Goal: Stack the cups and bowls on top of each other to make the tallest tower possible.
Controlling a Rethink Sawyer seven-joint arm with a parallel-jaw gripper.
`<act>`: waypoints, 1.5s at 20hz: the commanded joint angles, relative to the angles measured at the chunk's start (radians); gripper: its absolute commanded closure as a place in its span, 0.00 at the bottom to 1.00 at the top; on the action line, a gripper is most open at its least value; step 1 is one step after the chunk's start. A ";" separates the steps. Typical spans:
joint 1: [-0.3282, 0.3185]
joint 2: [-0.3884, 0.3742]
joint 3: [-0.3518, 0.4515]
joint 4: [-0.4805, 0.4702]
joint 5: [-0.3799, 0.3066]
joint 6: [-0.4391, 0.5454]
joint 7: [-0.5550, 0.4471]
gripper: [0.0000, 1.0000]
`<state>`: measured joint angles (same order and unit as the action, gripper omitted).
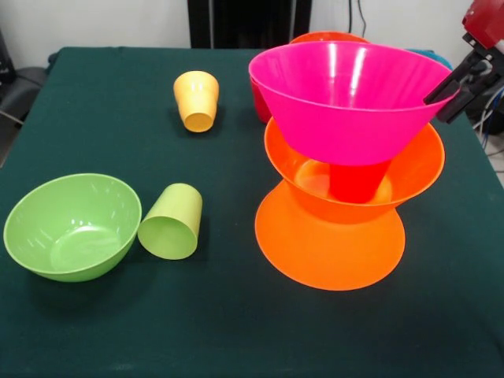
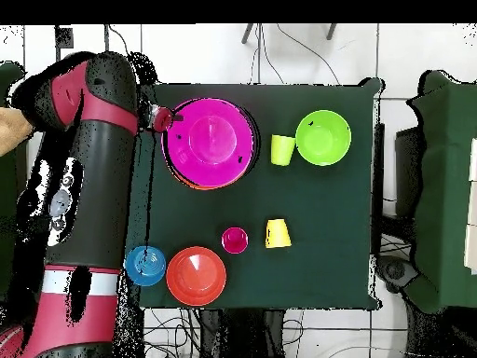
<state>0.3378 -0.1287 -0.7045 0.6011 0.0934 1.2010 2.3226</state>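
The gripper at right touches the glossy flared pink plastic bowl, probably steadying it. The bowl perches on a red-orange cup (finger state unclear).

Front: red bowl mostly hidden behind pink bowl; gripper cut by right edge, fingers unclear. Overhead: pink bowl covers tower below.

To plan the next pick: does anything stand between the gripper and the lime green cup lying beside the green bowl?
Yes. The gripper is at one side of the tower; the lime green cup lies on its side beyond the tower's opposite side, so the tower stands between them.
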 commanded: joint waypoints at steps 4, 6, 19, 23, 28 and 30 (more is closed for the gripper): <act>0.017 -0.005 0.037 -0.002 0.012 0.073 0.157 1.00; 0.017 -0.005 0.036 0.000 0.014 0.072 0.156 1.00; 0.018 -0.001 0.029 -0.001 0.020 0.070 0.159 1.00; 0.020 -0.003 0.028 0.006 0.021 0.066 0.158 1.00; 0.025 -0.007 0.022 0.017 0.016 0.046 0.172 1.00; 0.026 -0.006 0.018 0.018 0.018 0.043 0.181 0.00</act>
<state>0.3418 -0.1239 -0.7331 0.6010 0.1023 1.2010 2.3226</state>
